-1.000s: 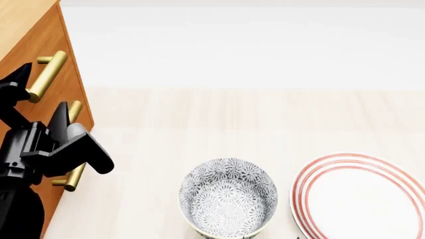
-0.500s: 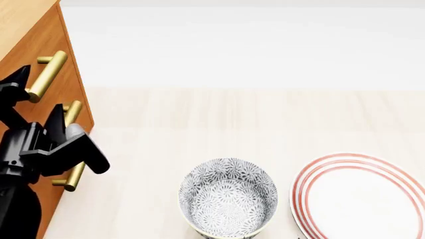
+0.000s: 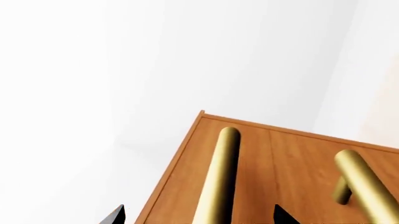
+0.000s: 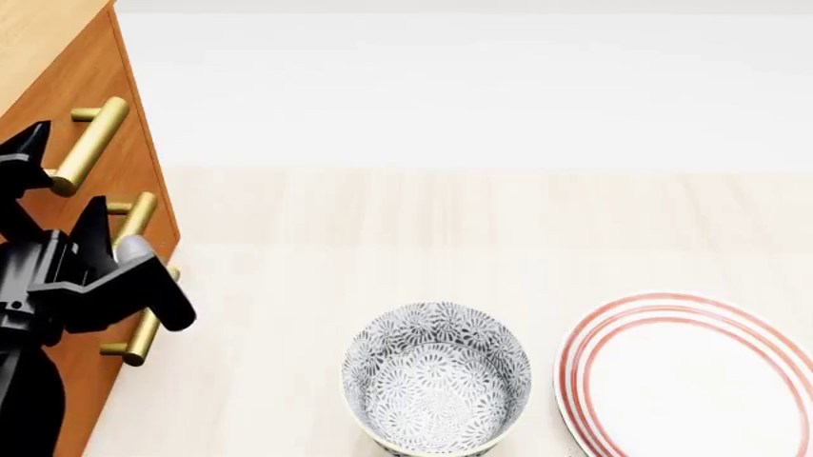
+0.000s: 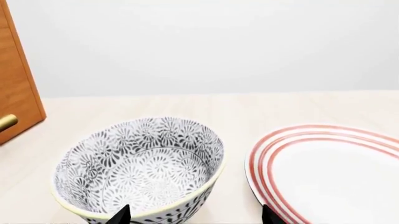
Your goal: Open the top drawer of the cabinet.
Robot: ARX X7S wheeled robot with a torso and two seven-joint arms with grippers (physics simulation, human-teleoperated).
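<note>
At the far left of the head view we see the cabinet (image 4: 109, 114), an orange-brown wood-grain box standing on the pale table (image 4: 420, 219) and cut off by the frame edge. Its top drawer (image 4: 121, 143) sits flush with the front, its brass handle (image 4: 89, 145) jutting out on short posts; below it a second handle (image 4: 133, 221) and a third handle (image 4: 140, 335) show in part.

Our left gripper (image 4: 57, 186) hangs in front of that drawer face with its two black fingers spread wide apart, one fingertip (image 4: 32, 143) just beside the top handle and the other down by the second handle. The top handle sits between them. In the left wrist view the top handle (image 3: 218, 177) runs between the two dark fingertips at the frame edge, with a neighbouring handle (image 3: 365, 186) off to one side; we cannot tell whether any finger touches brass.

Further right stands a bowl (image 4: 436, 379) with a grey-and-white floral pattern, upright. Just beside it lies a white plate (image 4: 692, 376) ringed with red stripes, apart from the bowl.

Our right gripper (image 5: 193, 215) shows only as two dark fingertips in the right wrist view, set wide apart, near the bowl (image 5: 140, 170) and the plate (image 5: 324, 172), holding nothing.
</note>
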